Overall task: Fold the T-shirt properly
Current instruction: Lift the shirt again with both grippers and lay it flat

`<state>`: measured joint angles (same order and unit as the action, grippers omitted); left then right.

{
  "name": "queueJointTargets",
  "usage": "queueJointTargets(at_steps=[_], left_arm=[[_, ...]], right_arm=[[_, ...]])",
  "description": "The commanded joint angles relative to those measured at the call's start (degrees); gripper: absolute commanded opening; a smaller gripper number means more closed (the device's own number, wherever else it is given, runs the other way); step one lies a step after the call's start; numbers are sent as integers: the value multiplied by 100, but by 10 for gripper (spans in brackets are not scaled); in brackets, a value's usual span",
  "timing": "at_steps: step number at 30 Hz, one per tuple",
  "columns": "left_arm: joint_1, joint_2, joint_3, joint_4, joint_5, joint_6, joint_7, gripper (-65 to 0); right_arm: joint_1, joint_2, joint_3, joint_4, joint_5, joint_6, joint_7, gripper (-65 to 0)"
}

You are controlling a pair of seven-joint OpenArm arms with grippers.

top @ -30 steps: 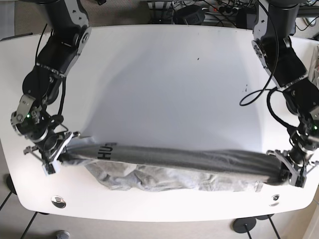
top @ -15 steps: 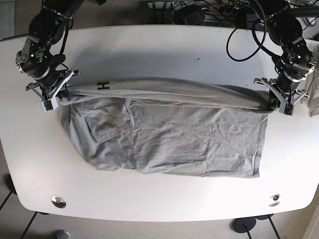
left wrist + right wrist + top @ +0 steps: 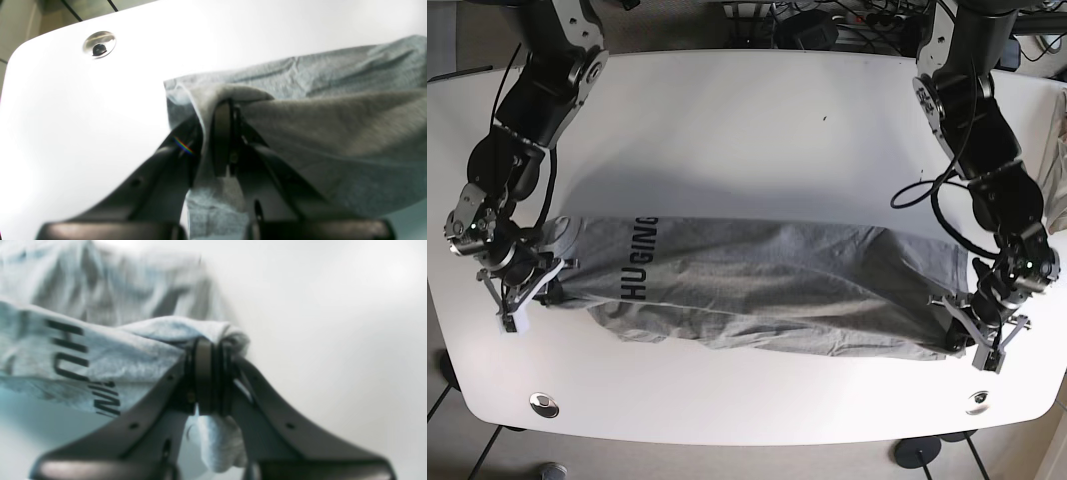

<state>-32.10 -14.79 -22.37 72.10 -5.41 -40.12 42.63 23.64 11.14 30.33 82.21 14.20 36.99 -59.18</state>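
Note:
The grey T-shirt (image 3: 767, 285) lies stretched across the near half of the white table (image 3: 757, 140), black lettering near its left end. My right gripper (image 3: 525, 290), on the base view's left, is shut on the shirt's left edge; the right wrist view shows the T-shirt (image 3: 100, 350) bunched between the closed fingers (image 3: 203, 373). On the base view's right, my left gripper (image 3: 979, 330) is shut on the shirt's other end. The left wrist view shows the T-shirt (image 3: 333, 133) draped over its closed fingers (image 3: 222, 133).
A round metal grommet (image 3: 544, 404) sits near the table's front left corner, another grommet (image 3: 976, 401) near the front right, also seen as the grommet (image 3: 99, 43) in the left wrist view. Cables (image 3: 827, 20) crowd the floor behind the table.
Both grippers have swung the held edge from the far side back toward the near side. The top layer now lies over the lower layer, and the shirt is a narrower band.

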Motion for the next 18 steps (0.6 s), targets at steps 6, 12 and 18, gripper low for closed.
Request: queueJointTargets(at_steps=[6,12,18], left_arm=[[-1639,-222,439,-1086,-79,12,-619,-646],[-2887,-477,448,-1122,-70,12,-610,-646],[-4091,-882,633,-1086,-114,12,-602,-646]], right_arm=[[1720,333,-514,-938,123,-389,401,-631],[3012,394,-1103,-964,123,-442,542,-631],[4392,403,-1244,-929,158,-416,287,-631]])
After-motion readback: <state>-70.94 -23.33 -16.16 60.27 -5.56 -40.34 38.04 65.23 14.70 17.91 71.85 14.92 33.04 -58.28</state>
